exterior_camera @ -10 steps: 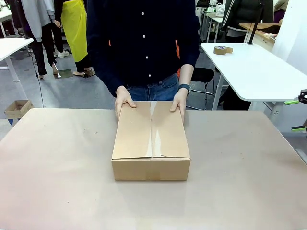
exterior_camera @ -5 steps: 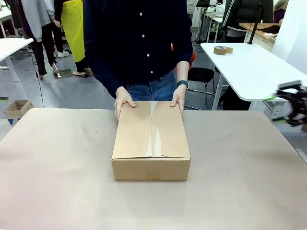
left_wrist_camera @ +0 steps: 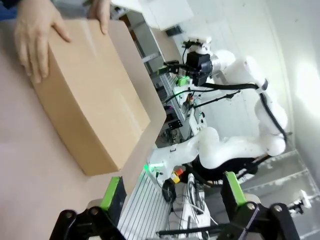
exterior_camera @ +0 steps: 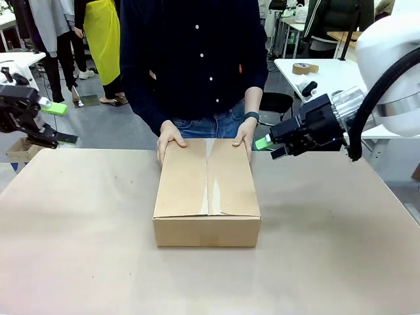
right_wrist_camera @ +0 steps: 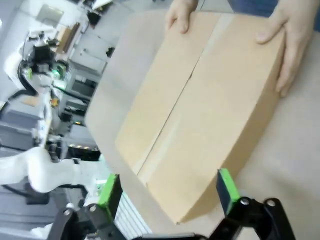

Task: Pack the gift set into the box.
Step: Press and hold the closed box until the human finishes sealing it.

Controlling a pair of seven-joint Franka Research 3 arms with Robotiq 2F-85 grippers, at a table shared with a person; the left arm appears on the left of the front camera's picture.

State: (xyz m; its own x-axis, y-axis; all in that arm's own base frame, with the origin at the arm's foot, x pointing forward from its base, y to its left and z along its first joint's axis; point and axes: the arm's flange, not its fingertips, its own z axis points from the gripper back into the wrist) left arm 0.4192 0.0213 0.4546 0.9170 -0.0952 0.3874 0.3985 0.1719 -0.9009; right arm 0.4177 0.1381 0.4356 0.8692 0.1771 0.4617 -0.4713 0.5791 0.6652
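Note:
The box [exterior_camera: 207, 190] lies in the middle of the table with its top flaps folded shut. A person holds its far edge with both hands [exterior_camera: 169, 139]. The gift set is hidden. At the table's far left edge my left gripper [exterior_camera: 60, 123] hangs open and holds nothing, well away from the box [left_wrist_camera: 90, 100]. My right gripper [exterior_camera: 269, 148] is open and bare just off the box's far right corner, close to the person's wrist. In the right wrist view the box [right_wrist_camera: 200, 110] lies beyond the spread fingers [right_wrist_camera: 225, 189].
A white side table [exterior_camera: 354, 98] with a roll of tape [exterior_camera: 304, 68] stands at the back right. A small brown cardboard box [exterior_camera: 23, 149] sits on the floor at the left. Other people stand behind. Bare tabletop [exterior_camera: 79, 236] surrounds the box.
Both arms have come in. The right gripper swung from the right edge to the box's far right corner, and the left gripper appeared at the left edge. The person's hands stayed on the box.

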